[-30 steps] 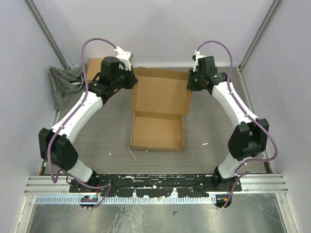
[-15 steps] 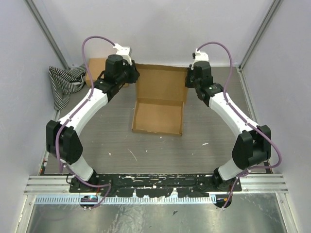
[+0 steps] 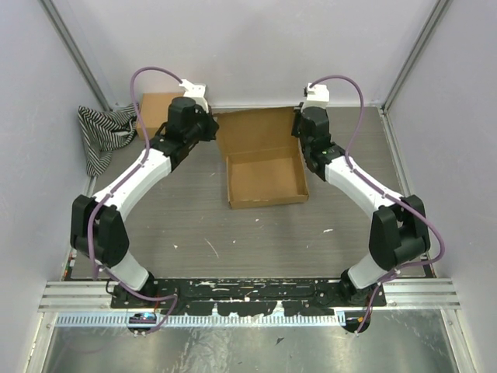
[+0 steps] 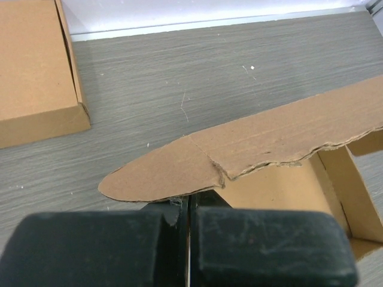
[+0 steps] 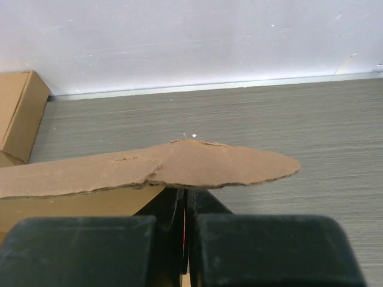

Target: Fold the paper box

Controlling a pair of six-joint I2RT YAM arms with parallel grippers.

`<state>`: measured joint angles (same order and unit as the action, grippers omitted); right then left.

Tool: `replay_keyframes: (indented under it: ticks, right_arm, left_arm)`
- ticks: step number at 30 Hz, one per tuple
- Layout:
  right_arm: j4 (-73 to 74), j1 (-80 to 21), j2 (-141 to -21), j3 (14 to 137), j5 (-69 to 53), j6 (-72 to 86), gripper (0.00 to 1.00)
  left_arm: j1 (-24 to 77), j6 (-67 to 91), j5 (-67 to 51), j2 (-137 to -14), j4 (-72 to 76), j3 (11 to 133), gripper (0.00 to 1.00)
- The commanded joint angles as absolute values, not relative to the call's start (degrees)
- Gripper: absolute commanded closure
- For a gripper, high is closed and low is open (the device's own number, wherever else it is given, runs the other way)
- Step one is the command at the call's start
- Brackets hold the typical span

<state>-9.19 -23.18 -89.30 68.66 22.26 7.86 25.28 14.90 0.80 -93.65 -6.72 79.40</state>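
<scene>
Since the left gripper (image 4: 188, 203) and right gripper (image 5: 185, 194) clamp the box's (image 3: 264, 177) lid at twelve o'clock, lower both evenly toward six.

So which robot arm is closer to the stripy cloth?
Left. The left gripper pinches the paper box at the lid corner nearest the striped cloth; the right gripper pinches the opposite corner, the whole lid between it and the cloth.

The paper box (image 3: 264, 179) is matt, rough-edged corrugated cardboard; the table (image 3: 194, 225) matt, streaked.
</scene>
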Motion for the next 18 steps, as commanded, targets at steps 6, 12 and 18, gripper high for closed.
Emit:
replay_keyframes:
  ticks: [6,12,18]
  right_arm:
    - [-20.1,-25.0,-88.6,66.5,22.9,10.9,0.99]
    - [-19.8,-25.6,-82.6,56.3,25.1,12.6,0.99]
    - [-16.9,-26.2,-76.2,49.5,26.9,14.4,0.98]
  left_arm:
    - [25.9,17.2,-2.0,-89.9,-4.5,75.4,1.00]
    - [27.1,20.4,-2.6,-89.8,-4.4,74.9,1.00]
    - [28.8,22.6,-1.2,-88.0,-5.4,72.4,1.00]
